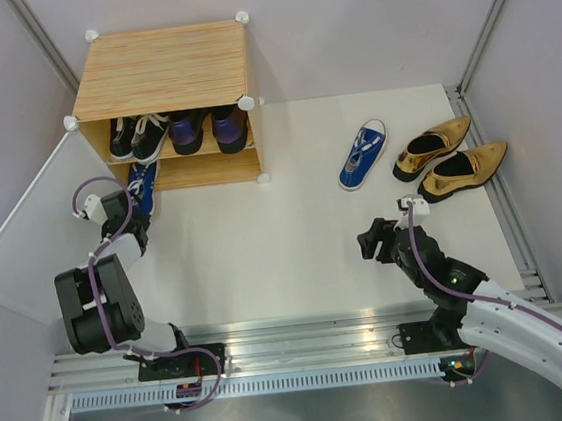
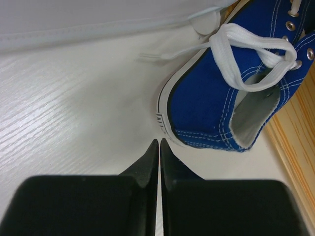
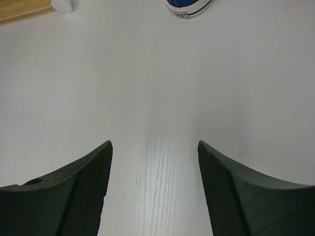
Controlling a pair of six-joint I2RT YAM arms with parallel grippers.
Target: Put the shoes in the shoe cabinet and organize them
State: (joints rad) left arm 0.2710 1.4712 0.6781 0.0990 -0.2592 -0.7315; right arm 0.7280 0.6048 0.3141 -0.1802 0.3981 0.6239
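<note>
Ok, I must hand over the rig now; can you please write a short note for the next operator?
Left pincer: shut, empty, tips just behind the heel of a blue sneaker at the cabinet's lower left corner.
Right pincer: open, empty, above the table.
Done: black sneakers and purple heels on the upper shelf.
To do: push this blue sneaker fully in, then store the second blue sneaker and gold heels from the table.

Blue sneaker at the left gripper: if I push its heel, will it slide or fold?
Likely slides rather than tips: the blue sneaker seems to sit flat on its sole. Its canvas heel looks soft, so a high push may buckle it. The loose laces could snag.
</note>
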